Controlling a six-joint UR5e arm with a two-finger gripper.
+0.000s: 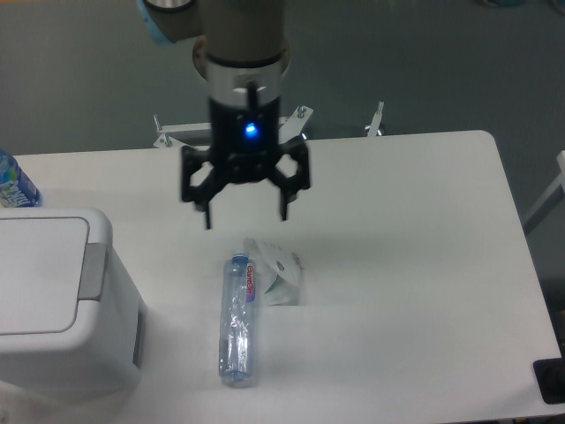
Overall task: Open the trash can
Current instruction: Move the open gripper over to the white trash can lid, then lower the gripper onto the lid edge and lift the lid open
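Trash can [62, 300] sits at the table's eight o'clock edge, a large white boxy bin with rounded corners, its flat white lid down and closed. A grey rectangular latch tab [93, 270] lies along the lid's three o'clock side, facing the middle of the table [424, 265].

The gripper [245, 219] hangs from the arm at about twelve o'clock, above the white tabletop, with a small blue light glowing on its body. Its two black fingers are spread wide apart and hold nothing (the tips point down toward the table). It is well apart from the bin, up and toward two o'clock of the latch tab.

Below the gripper, toward six o'clock, a clear plastic bottle [238, 320] lies on its side, its length running from twelve to six o'clock, with a purple label band near its top end. Just beside it, at its two o'clock, lies a crumpled white wrapper [278, 269] with some green print. At the table's nine o'clock edge part of a blue-labelled bottle [15, 183] shows, just beyond the bin.
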